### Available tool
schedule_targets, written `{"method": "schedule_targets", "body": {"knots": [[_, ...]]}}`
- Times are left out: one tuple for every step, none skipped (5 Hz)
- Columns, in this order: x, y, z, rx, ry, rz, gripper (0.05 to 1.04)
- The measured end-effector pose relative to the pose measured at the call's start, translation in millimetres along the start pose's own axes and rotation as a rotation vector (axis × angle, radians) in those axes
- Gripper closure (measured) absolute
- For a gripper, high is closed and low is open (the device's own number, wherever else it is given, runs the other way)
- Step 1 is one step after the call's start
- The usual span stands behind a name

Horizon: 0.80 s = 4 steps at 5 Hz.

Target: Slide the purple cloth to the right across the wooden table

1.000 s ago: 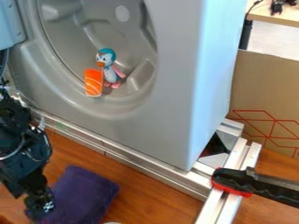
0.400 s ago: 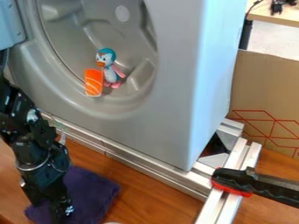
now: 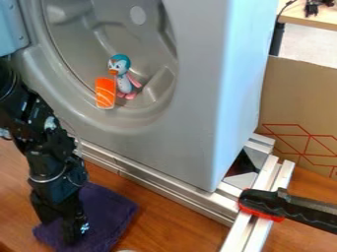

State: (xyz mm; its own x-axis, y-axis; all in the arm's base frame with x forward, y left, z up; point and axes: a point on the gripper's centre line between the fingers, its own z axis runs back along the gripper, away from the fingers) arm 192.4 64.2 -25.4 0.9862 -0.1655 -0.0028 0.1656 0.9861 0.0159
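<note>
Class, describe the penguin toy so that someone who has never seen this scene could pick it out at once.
Start at the big grey appliance panel and look into its rounded recess. Low inside it, just right of an orange, pale-striped piece, is the penguin toy. Unlike that plain-shaped neighbour, it has a blue head, an orange beak and pink feet.

Wooden table (image 3: 319, 20), pale floor (image 3: 308, 43), brown cardboard (image 3: 296, 93)

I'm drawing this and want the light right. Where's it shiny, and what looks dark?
Camera view: pale glare down the right side of the grey panel, a shine on the metal rails, and a dark, dull purple cloth.
</note>
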Motion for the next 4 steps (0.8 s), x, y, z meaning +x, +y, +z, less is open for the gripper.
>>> {"method": "schedule_targets", "body": {"knots": [[17,-6,0,0.020,-0.021,-0.006,0.083],[38,-17,-1,-0.005,-0.056,-0.026,0.083],[53,-32,-2,-0.080,-0.063,-0.075,0.083],[63,-54,0,-0.150,-0.059,-0.133,0.083]]}}
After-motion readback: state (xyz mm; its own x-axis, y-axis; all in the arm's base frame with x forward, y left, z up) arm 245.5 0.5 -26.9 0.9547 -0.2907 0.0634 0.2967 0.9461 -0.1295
